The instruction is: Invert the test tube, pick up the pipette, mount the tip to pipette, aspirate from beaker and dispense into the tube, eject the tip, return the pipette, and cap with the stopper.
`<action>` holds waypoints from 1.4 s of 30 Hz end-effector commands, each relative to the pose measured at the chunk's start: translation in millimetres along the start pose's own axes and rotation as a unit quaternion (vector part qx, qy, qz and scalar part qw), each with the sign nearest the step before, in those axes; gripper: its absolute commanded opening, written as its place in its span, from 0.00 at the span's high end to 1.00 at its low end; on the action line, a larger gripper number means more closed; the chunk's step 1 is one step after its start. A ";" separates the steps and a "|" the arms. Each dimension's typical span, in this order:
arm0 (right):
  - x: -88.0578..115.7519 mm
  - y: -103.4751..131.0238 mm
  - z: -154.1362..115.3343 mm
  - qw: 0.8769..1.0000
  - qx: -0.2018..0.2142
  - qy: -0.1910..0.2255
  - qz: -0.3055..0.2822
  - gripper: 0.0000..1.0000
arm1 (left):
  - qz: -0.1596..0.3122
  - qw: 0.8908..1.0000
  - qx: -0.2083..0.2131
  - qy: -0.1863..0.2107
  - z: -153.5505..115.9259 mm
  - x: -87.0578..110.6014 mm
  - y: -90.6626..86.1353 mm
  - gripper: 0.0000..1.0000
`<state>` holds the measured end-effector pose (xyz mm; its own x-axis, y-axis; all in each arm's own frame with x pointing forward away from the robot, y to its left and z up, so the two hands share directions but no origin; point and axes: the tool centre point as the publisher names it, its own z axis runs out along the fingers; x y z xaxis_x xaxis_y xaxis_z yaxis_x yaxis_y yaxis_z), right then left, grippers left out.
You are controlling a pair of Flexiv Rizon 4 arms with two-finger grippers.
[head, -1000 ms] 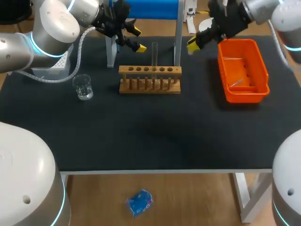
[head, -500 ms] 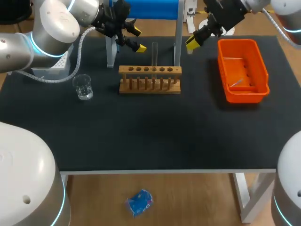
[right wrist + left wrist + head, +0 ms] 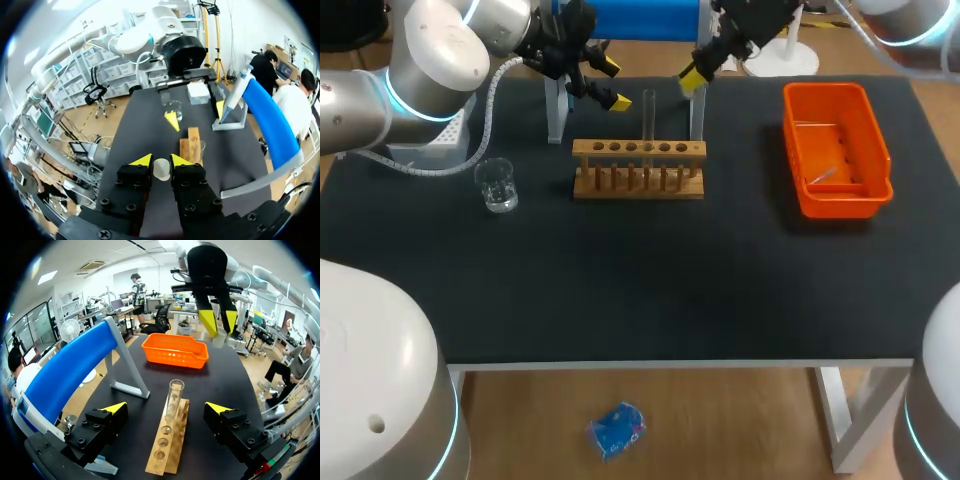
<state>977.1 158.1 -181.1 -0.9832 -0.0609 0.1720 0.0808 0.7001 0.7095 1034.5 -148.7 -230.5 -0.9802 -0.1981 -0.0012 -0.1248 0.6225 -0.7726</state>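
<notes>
Right tool [image 3: 161, 161] is pinching the white stopper [image 3: 161, 170] near the test tube [image 3: 648, 115] standing in the rack [image 3: 638, 170], left tool [image 3: 610, 84] gaping open beside; I'm expecting off-centre capping could be tipping the tube.

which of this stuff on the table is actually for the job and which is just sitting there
For the job:
test tube
beaker
white stopper, held in the right gripper
wooden rack, holding the tube

Just sitting there:
orange basket
blue stand
white box
</notes>
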 end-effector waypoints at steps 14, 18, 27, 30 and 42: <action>-31.4 14.6 30.4 0.998 -0.022 -0.024 -0.059 1.00 | 0.000 1.000 -0.001 0.001 -0.2 -0.6 -0.3 0.00; -34.2 15.3 32.5 0.996 -0.031 -0.040 -0.067 1.00 | 0.000 1.000 -0.001 0.001 -0.2 -0.6 -0.3 0.00; -35.8 15.1 26.0 0.992 -0.059 -0.084 -0.076 1.00 | 0.000 1.000 -0.001 0.001 -0.2 -0.6 -0.3 0.00; -35.8 15.1 26.0 0.992 -0.059 -0.084 -0.076 1.00 | 0.000 1.000 -0.001 0.001 -0.2 -0.6 -0.3 0.00; -39.1 15.4 28.1 0.991 -0.060 -0.087 -0.080 1.00 | 0.000 1.000 -0.001 0.001 -0.2 -0.6 -0.3 0.00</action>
<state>1010.9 190.3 -194.5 -0.9975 -0.0318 -0.0626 -0.0691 0.6018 0.7957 1034.5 -148.7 -230.5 -0.9802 -0.1981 -0.0012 -0.1248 0.6225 -0.7726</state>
